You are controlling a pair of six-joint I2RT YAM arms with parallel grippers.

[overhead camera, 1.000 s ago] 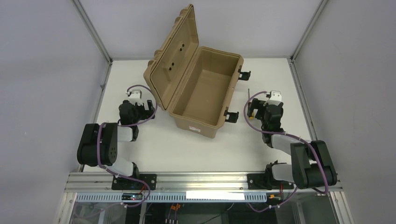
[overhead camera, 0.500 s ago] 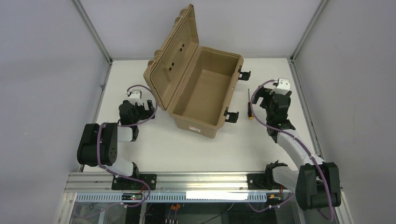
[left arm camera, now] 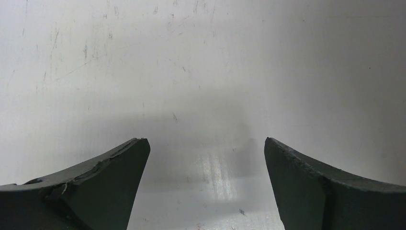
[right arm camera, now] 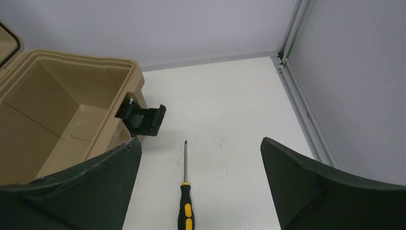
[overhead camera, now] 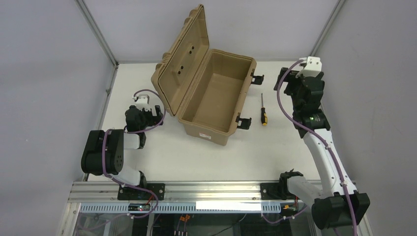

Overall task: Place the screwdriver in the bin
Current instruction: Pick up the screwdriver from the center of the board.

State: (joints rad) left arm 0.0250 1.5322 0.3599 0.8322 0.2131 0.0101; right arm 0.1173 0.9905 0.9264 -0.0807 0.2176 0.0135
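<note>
Barely begun: the screwdriver [overhead camera: 264, 112] lies on the counter [overhead camera: 196, 157] at three o'clock of the open bin [overhead camera: 206, 129]. The right claw [right arm camera: 199, 141] hangs above it, wide and empty; the left claw [left arm camera: 206, 141] is wide too. Grasp and drop remain.

The desk [overhead camera: 162, 160] is white and flat — up close its surface shows fine scratches and scuffs. A tan plastic bin [overhead camera: 205, 129] stands on it toward the far middle, its lid [overhead camera: 184, 56] thrown open and leaning left. To the bin's right, near its black latches [overhead camera: 244, 121] but not touching, a yellow-and-black screwdriver [overhead camera: 264, 114] lies flat — handle toward the near edge, shaft pointing away.
</note>
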